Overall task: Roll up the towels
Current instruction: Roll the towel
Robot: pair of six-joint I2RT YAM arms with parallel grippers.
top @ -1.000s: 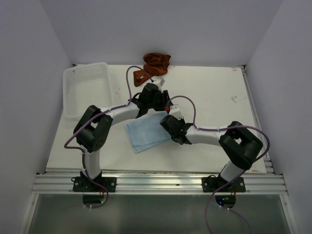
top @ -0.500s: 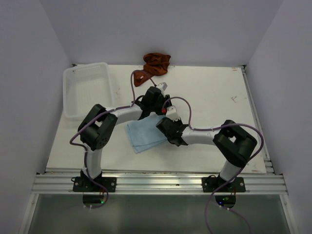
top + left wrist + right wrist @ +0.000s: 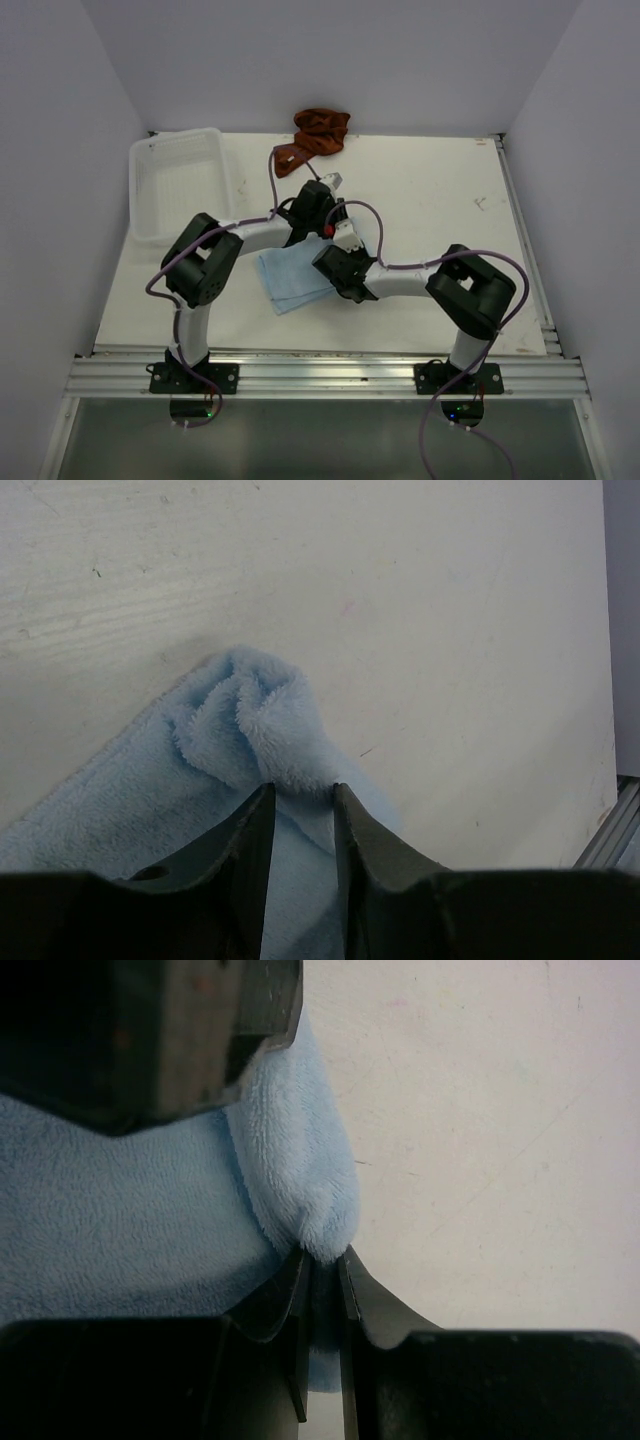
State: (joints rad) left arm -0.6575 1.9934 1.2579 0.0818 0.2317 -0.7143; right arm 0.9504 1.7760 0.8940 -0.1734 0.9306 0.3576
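Two robot arms meet over a light-blue towel (image 3: pixel 288 285) lying near the middle of the white tabletop (image 3: pixel 440 190), a little toward its left and near edges. The towel lies mostly flat, and one edge is gathered into a soft, plush fold.

The left claw (image 3: pixel 298 792) is narrow. Its dark fingers (image 3: pixel 248 845) flank the bunched corner of the blue cloth, and the fold is not yet gripped by their closing tips. Pale tabletop shows beyond the bunched cloth.

The right claw (image 3: pixel 322 1260) is drawn almost together and nips the rounded lip of the same fold at its fingertips. The rest of the towel spreads away to one side in that wrist view. The left claw's dark body sits close above the fold there, so the two claws work just beside each other on one edge of the cloth.

A rust-brown towel (image 3: pixel 320 130) lies crumpled at the far edge of the tabletop, about midway along it. It is well apart from both claws.

A white mesh basket (image 3: pixel 175 138) stands in the far-left corner.
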